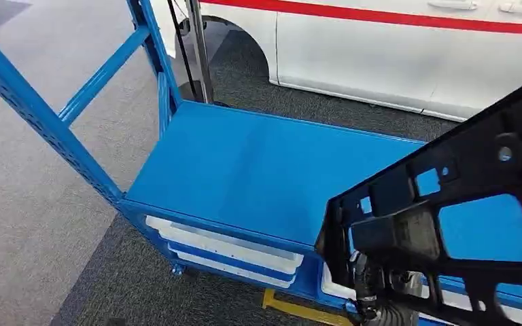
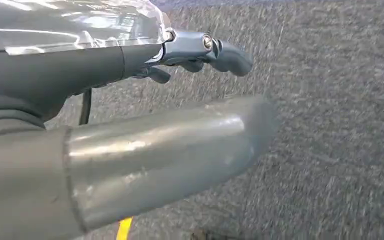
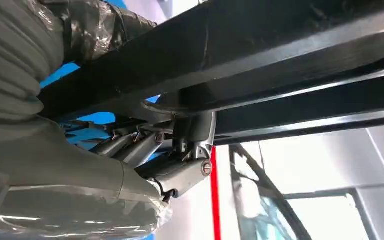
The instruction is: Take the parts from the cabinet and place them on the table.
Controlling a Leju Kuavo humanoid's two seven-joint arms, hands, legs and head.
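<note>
A large black plastic frame part (image 1: pixel 476 170) with several cut-outs hangs at the lower right of the head view, over the near right corner of the blue table (image 1: pixel 258 170). My right hand (image 1: pixel 374 292) grips it from below at its lower edge. In the right wrist view the fingers (image 3: pixel 180 165) wrap around a black bar of the part (image 3: pixel 280 55). My left hand (image 2: pixel 195 55) hangs over grey carpet with nothing in it, its fingers slightly bent and the thumb (image 2: pixel 170 145) stretched out.
The blue top is bare, with blue uprights (image 1: pixel 41 115) at its left end. White bins (image 1: pixel 224 248) sit on the shelf beneath it. A white vehicle with a red stripe (image 1: pixel 394 54) stands behind. A yellow bar (image 1: pixel 299 309) lies on the carpet in front.
</note>
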